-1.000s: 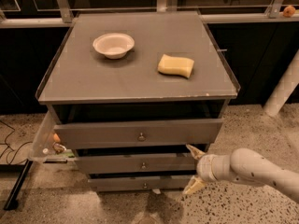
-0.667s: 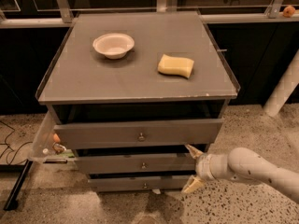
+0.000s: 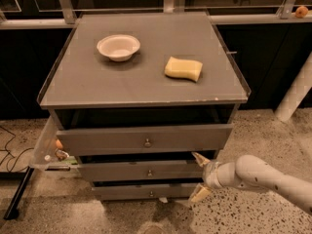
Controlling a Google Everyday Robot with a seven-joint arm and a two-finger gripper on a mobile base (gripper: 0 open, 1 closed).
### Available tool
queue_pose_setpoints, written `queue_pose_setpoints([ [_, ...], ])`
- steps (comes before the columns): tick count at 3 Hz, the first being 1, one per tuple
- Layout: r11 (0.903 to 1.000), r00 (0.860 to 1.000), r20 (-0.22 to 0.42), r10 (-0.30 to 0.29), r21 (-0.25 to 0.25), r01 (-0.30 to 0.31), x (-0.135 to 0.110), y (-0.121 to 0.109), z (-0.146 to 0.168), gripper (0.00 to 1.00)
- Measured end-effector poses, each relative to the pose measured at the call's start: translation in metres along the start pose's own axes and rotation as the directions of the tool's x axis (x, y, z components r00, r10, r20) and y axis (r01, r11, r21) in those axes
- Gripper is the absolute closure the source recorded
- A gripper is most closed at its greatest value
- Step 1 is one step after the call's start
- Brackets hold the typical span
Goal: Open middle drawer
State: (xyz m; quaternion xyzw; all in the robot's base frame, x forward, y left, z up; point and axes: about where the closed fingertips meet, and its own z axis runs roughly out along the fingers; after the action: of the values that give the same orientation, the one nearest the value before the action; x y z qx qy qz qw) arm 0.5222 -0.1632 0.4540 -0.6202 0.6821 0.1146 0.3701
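Inspecting the gripper (image 3: 199, 176), you will find it low at the right-hand end of the middle drawer (image 3: 126, 171). Its fingers (image 3: 199, 158) are spread apart, one above the corner of the drawer front and one below, gripping nothing. That stance reads as a bid to take the front by its end rather than by its small knob (image 3: 149, 173), which sits well to the left, untouched. The middle drawer lies under the table (image 3: 146, 87), between the wider top drawer (image 3: 107, 140) and the narrower bottom drawer (image 3: 122, 192); you should judge it not yet drawn out. The bowl (image 3: 118, 48) and sponge (image 3: 183, 68) rest apart on the table. Against a second ago, the gripper holds almost the same station, and the drawer front has not moved
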Motion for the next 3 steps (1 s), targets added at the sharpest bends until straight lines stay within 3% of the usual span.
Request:
queue_pose_setpoints([
  [3,0.9996,0.999,0.034,-0.03,0.004,0.03,0.001,-0.022,0.032,0.0],
])
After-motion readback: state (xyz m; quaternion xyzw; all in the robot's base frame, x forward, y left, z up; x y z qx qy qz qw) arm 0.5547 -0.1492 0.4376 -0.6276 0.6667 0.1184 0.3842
